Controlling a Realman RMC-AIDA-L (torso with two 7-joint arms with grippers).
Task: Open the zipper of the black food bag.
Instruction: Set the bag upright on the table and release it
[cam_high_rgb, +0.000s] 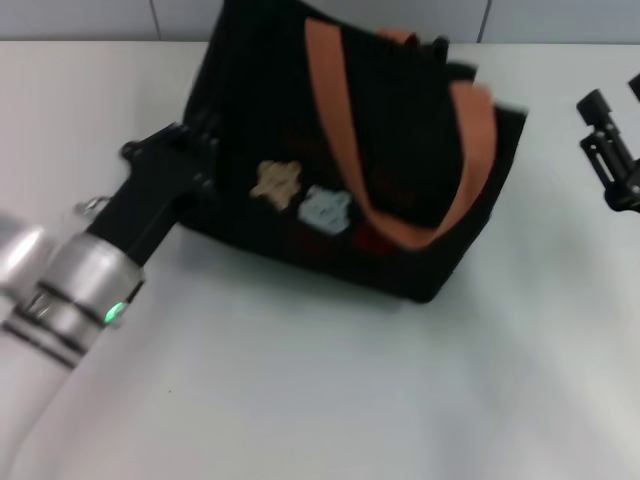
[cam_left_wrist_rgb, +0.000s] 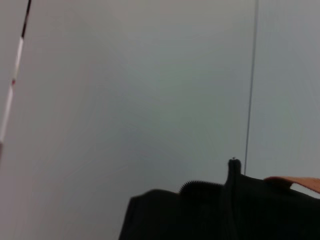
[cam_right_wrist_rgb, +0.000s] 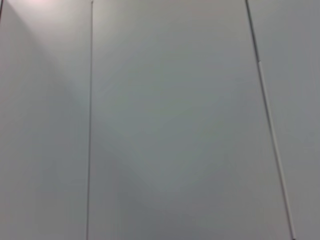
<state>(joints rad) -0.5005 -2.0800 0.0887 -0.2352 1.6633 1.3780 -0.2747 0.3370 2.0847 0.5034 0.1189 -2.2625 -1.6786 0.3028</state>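
Pressing against the black food bag's (cam_high_rgb: 350, 160) end, left gripper (cam_high_rgb: 195, 150); finger state can't be told. Zipper (cam_left_wrist_rgb: 200, 186) lies just ahead of it, state unclear. Right gripper (cam_high_rgb: 612, 150) parked well beyond the bag, apparently apart.

No readable text — bag's (cam_high_rgb: 350, 160) red marking illegible.

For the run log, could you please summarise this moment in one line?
left hand: at left end of black food bag | right hand: idle, clear of bag | zipper: state unclear
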